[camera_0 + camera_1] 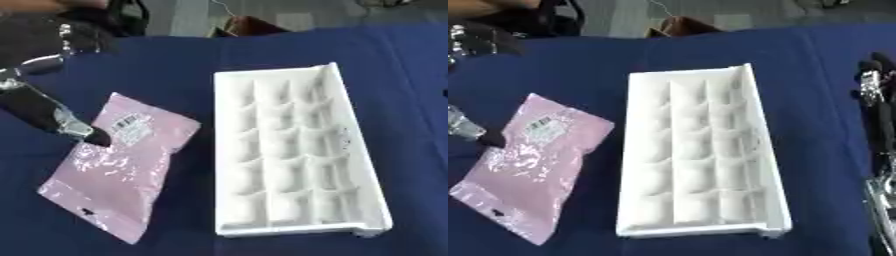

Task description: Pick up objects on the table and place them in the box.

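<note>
Left hand [61,117] fingertip on your pink pouch [118,165], grip unclear; right hand [877,100] fingers straight beside white tray [697,155].

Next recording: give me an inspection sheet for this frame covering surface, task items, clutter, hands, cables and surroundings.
Surface: dark blue cloth-covered table.
Task items: pink plastic pouch with a white label lies flat, left; white compartmented plastic box lies centre, cells look empty.
Clutter: nothing seen.
Hands: left hand, fingertip touching the pouch's upper left edge, fingers straight; right hand idle at the right edge, fingers straight.
Cables: thin whitish line at the far edge, unclear.
Surroundings: brown object and dark items beyond the table.
</note>
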`<state>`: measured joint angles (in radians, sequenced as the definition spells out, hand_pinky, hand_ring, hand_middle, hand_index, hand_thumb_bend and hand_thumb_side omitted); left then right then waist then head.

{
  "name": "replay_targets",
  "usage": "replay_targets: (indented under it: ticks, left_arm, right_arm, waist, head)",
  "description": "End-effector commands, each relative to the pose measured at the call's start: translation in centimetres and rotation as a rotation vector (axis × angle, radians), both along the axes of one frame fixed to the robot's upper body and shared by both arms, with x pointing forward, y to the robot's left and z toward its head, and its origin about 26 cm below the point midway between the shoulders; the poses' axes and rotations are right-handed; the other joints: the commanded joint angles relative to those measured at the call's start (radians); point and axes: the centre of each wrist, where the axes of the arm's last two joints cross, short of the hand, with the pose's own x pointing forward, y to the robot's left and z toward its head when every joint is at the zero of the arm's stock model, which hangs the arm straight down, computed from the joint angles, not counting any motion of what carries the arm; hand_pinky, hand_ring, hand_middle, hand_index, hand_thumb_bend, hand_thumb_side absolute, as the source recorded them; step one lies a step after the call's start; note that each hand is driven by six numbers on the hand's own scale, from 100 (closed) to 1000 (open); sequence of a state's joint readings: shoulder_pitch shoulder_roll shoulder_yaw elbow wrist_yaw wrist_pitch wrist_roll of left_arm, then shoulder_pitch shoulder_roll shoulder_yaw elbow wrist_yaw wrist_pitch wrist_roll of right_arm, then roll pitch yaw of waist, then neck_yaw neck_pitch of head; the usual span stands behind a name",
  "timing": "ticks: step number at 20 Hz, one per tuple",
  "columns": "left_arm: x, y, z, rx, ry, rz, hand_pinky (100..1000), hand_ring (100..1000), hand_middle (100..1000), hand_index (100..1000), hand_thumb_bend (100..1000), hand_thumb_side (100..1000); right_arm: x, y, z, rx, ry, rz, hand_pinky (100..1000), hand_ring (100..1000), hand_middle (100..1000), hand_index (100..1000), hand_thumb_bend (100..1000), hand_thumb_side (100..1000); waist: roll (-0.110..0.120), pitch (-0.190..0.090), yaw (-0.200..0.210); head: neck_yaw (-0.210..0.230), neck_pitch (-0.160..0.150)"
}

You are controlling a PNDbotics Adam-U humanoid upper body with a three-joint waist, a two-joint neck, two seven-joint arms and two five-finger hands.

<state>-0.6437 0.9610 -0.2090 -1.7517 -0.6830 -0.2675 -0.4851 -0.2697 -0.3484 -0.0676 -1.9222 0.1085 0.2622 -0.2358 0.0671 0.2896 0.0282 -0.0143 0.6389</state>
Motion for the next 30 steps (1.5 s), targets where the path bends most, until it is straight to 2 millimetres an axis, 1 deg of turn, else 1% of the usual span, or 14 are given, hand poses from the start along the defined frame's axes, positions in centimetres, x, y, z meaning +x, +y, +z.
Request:
replay_targets:
  ticks: [1, 11, 23, 30]
  left_arm:
    - [0.2, 0.1, 0.5, 0.02, -0.003, 0.004, 758, 757, 863, 938, 986, 856]
    - [1.6, 0.4, -1.4, -0.067, 0.021, 0.019, 720, 750, 859, 943, 984, 865]
    - [2.1, 0.8, -3.6, -0.175, 0.01, 0.055, 684, 723, 848, 938, 1000, 856]
    - [2.2, 0.7, -4.2, -0.158, 0.023, 0.062, 692, 730, 845, 931, 1000, 847]
  right_arm:
    - [-0.1, -0.1, 0.6, -0.021, -0.019, 0.003, 803, 849, 832, 945, 100, 846]
    - [-0.1, -0.1, 0.6, -0.015, -0.019, 0.003, 804, 850, 832, 945, 100, 846]
    - [-0.1, 0.0, 0.7, -0.007, -0.025, 0.007, 804, 850, 833, 946, 100, 846]
    - [-0.1, 0.1, 0.7, -0.004, -0.027, 0.01, 804, 850, 833, 946, 100, 846]
  waist:
    - [-0.002, -0.023, 0.0]
    - [-0.01, -0.021, -0.001]
    - [-0.021, -0.014, -0.006]
    - [-0.026, -0.012, -0.007]
  head:
    - [0.006, -0.001]
    - [0.011, 0.0]
    - [0.023, 0.002]
    - [0.026, 0.004]
